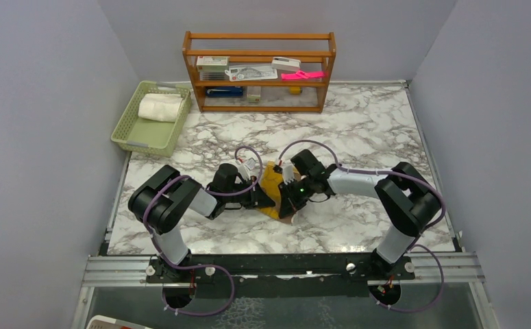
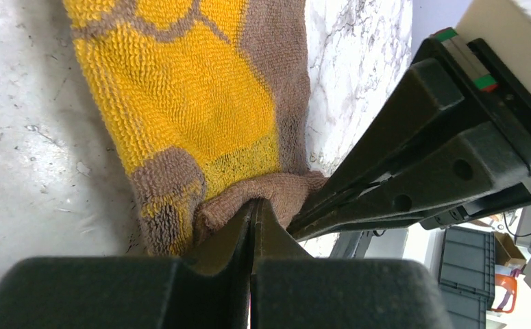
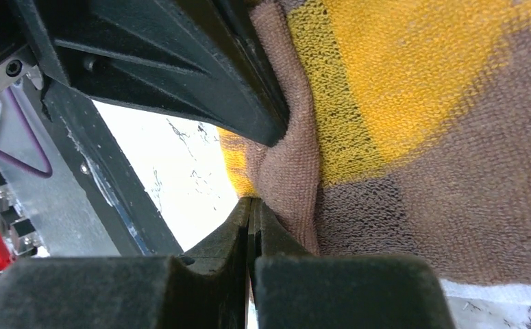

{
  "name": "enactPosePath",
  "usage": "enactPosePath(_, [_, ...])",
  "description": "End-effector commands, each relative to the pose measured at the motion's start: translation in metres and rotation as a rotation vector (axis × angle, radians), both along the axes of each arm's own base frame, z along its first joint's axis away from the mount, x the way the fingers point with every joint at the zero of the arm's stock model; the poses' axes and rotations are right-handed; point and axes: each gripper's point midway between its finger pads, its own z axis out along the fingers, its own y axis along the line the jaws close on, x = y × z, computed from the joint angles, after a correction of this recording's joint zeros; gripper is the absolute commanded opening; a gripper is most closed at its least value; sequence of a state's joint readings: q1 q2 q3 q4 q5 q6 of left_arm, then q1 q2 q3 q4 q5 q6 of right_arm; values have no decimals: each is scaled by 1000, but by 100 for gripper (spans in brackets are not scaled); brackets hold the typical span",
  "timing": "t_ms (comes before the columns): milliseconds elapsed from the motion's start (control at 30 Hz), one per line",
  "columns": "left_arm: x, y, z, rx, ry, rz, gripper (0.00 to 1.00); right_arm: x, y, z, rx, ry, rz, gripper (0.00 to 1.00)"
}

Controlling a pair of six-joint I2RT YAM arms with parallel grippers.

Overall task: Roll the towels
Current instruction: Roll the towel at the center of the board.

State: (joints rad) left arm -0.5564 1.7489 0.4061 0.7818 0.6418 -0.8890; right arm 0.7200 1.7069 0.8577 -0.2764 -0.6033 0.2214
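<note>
We see the brown and yellow towel (image 1: 270, 188) lying near the middle of the desk (image 1: 358, 130), a slab with a white and grey marble pattern. The cloth is a looped terry weave. Mustard-yellow patches are set in duller brown bands, and a smoother, flat-knit brown hem runs along the edge. From above it looks like a narrow, crumpled strip caught between the two arms.

The left gripper (image 2: 254, 205) has its matte black fingers pressed together to a thin slit. A puckered fold of the brown hem is bunched right at their tips, so we read it as pinching the towel's edge. The rest of the cloth spreads away from the tips across the pale surface.

The right gripper (image 3: 254, 204) comes in from the other side, and its fingers are likewise pressed tight. A ridge of the brown hem is gathered at its tips, and the yellow and brown body of the towel stretches off to one side. The two grippers sit just beside each other on the same end of the towel.

The white towel (image 1: 160, 107) is a soft, plump roll resting in a pale green slatted basket (image 1: 129, 133) at the far left of the desk, well apart from both grippers. A wooden shelf (image 1: 259, 68) stands against the back wall.
</note>
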Motion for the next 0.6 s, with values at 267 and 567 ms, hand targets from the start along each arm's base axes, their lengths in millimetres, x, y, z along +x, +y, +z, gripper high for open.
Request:
enactPosePath(267, [-30,53,-83,332,176,97,0,3,-53,-33,-74,130,-205,1])
enactPosePath(567, [-30,53,-84,333,176,98,0,27,-57,-12,-101,-19,-230,1])
